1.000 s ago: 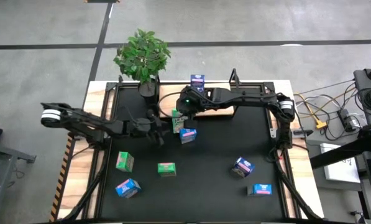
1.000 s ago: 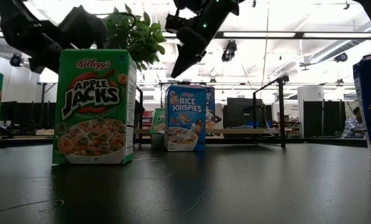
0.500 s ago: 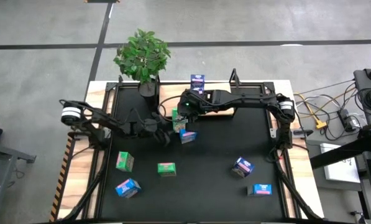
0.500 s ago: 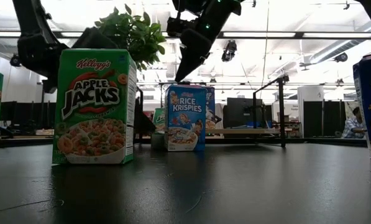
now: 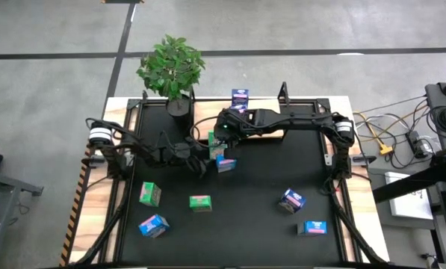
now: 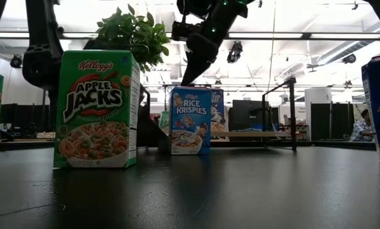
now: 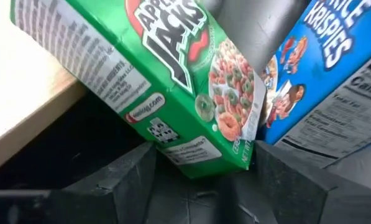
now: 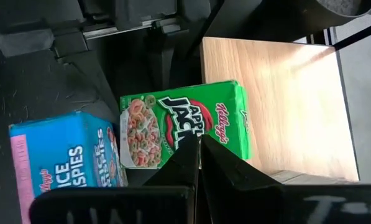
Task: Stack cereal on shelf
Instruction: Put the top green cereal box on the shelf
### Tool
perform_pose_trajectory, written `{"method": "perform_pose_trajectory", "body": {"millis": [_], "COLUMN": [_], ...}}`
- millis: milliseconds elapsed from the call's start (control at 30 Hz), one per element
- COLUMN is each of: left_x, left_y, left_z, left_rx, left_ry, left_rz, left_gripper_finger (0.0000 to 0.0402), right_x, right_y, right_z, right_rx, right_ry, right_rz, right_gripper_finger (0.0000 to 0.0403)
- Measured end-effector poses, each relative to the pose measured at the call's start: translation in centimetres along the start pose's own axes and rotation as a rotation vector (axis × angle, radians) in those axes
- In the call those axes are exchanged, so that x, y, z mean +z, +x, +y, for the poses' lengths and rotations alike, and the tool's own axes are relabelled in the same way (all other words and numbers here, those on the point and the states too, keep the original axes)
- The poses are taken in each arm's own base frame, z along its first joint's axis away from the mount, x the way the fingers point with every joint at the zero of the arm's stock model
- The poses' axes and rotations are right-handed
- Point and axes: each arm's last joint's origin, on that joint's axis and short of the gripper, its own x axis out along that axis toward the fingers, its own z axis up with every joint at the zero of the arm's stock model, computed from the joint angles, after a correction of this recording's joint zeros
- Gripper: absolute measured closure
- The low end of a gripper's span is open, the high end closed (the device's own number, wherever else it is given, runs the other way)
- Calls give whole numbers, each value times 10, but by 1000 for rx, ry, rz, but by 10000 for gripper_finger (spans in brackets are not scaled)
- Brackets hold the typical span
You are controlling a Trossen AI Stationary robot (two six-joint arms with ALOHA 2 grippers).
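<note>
Trouble is looming beside the shelf [image 8: 278,99]: the green Apple Jacks carton [image 7: 173,81] is resting half-on its edge, left gripper [image 7: 191,180] spreading wide around it, right gripper [image 8: 199,163] pressing shut above, risking toppling it against the Rice Krispies carton [image 8: 67,155].

Two dark jointed arms [image 5: 297,119], white collars, black cables

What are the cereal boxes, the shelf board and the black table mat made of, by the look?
Cereal boxes, e.g. the green box: printed paperboard, likely; sharp folded edges, slightly glossy print.
Shelf board: pale wood or wood-look laminate; faint grain, smooth matte face. Cannot tell which.
Black mat: dark sheet, possibly rubber or vinyl; in the low view it shows soft sheen and dull reflections.
</note>
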Motion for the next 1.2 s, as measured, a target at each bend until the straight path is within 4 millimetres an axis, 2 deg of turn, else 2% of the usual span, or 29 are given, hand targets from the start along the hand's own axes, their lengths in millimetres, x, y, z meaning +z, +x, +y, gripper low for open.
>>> {"method": "perform_pose_trajectory", "body": {"millis": [367,500,767,1200], "left_x": [-9,-9,-9,-10], "left_y": [5,5,5,5], "left_z": [2,2,2,2], "left_rx": [6,6,7,14], "left_ry": [-23,-10,-7,3], "left_rz": [21,21,24,28], "left_gripper_finger": [203,215,222,222], "right_x": [4,5,-6,-8], "right_y": [4,17,53,59], "right_z": [-8,-12,-19,-24], "right_rx": [-29,-45,-190,-186], "right_ry": [59,60,-23,-2], "right_rz": [-74,-98,12,24], "right_gripper_finger": [394,394,394,394]}}
